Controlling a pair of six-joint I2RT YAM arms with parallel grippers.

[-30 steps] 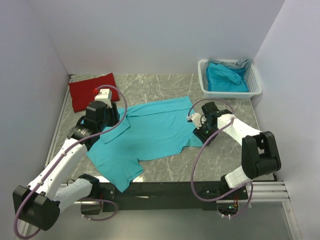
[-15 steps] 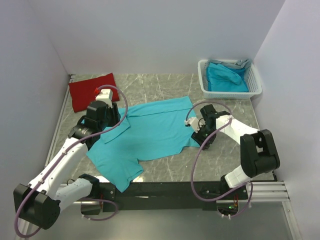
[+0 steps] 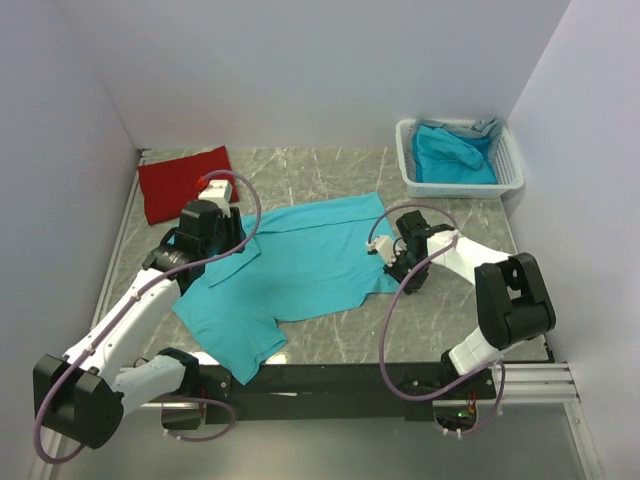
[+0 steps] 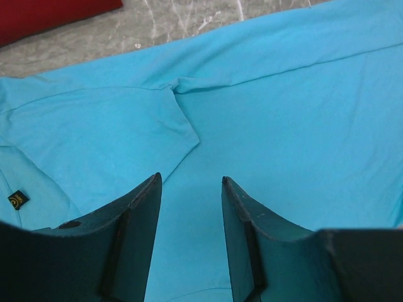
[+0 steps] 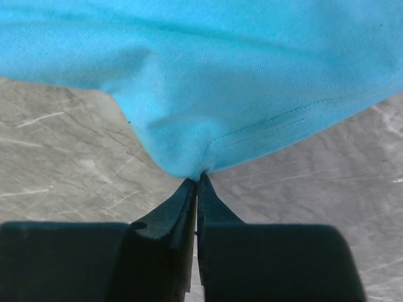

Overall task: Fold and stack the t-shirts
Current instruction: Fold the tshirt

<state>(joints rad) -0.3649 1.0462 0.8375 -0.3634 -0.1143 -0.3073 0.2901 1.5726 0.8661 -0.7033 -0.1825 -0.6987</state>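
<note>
A turquoise t-shirt (image 3: 290,268) lies spread flat on the grey marble table; it also shows in the left wrist view (image 4: 283,107) and the right wrist view (image 5: 239,69). My left gripper (image 4: 190,179) is open well above the shirt near its collar, at the shirt's left side (image 3: 215,240). My right gripper (image 5: 198,178) is shut on the shirt's hem corner at its right edge (image 3: 392,262). A folded red t-shirt (image 3: 182,182) lies at the back left. A small dark mark (image 4: 18,199) shows on the turquoise cloth.
A white slatted basket (image 3: 511,172) at the back right holds more turquoise cloth (image 3: 450,155). Walls close in the table on the left, back and right. A black rail (image 3: 330,375) runs along the near edge.
My right gripper has closed on the shirt's hem corner. My left arm has shifted slightly back and right over the shirt.
</note>
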